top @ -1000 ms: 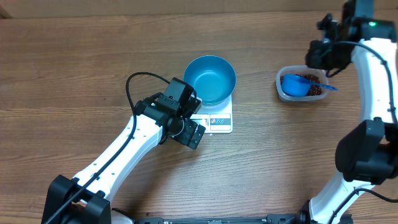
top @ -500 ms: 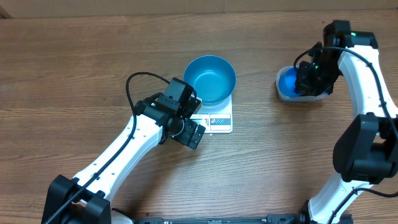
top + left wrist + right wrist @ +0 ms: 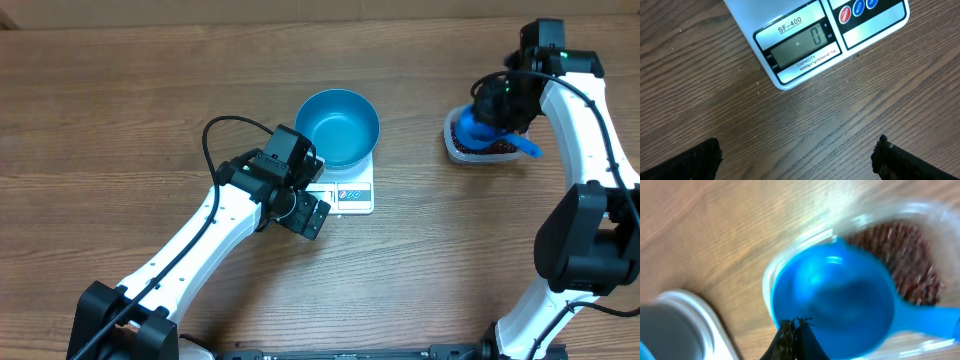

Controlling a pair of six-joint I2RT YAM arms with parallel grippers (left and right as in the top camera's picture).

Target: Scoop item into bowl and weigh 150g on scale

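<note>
Beans [image 3: 912, 267], upper right, look loose, light; grip the scoop [image 3: 840, 305] by its handle. Right pincer [image 3: 792, 330] together, left pincer [image 3: 797, 162] apart.

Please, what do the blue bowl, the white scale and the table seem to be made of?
Bowl: probably plastic, smooth, slightly glossy; even bright blue with soft highlights.
Scale: likely glossy white plastic housing, with printed buttons and grey display.
Table: wood or wood-look laminate, matte; grain lines show.

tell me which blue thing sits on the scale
The deep round bowl; the small handled scoop lies in the clear tub with the beans.
</note>
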